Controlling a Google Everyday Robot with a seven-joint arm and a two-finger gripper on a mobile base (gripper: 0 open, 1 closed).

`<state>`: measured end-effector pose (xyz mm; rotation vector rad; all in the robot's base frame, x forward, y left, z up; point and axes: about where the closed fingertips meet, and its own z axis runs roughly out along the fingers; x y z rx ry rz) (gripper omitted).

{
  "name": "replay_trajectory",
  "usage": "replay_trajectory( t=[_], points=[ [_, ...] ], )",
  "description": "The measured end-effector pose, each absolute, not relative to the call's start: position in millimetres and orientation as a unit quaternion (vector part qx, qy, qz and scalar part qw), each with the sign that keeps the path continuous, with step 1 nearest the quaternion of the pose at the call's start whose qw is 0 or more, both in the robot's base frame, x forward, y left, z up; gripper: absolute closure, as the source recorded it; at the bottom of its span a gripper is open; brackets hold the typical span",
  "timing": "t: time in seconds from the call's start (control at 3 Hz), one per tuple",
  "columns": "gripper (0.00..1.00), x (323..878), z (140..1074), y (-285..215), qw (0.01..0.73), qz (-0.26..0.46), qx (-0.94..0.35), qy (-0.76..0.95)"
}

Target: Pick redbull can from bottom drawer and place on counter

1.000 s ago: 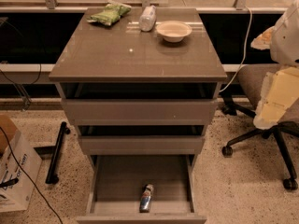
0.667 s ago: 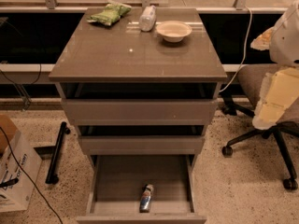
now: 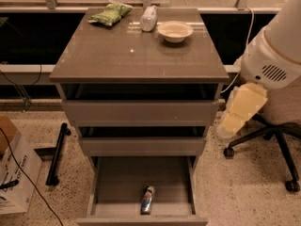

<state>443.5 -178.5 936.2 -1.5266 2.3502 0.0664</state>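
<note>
Camera view: the reach is just starting, the can (image 3: 147, 199) is sitting near the front of the open drawer (image 3: 117, 185), and the gripper (image 3: 239, 111), opening impossible to tell, is hanging right of the cabinet, well apart, so the next move is calling for a descent into the drawer before any lift to the counter (image 3: 108, 55).

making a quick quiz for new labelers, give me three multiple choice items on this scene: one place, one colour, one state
1. Where is the redbull can?
A on the counter
B in the bottom drawer
C on the floor
2. What colour is the bag on the counter?
A green
B red
C blue
3. The bottom drawer is:
A open
B shut
C taken out

Key:
1 B, the can sits on the drawer floor near its front.
2 A, the bag is plainly green.
3 A, the drawer's floor shows; the gripper hangs right of the cabinet.
</note>
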Motion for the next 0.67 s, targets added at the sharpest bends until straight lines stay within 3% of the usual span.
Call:
replay_trajectory(
  t=[0.67],
  points=[
    [0.00,447,875,-135,0.169,0.114,-0.418,0.885]
  ],
)
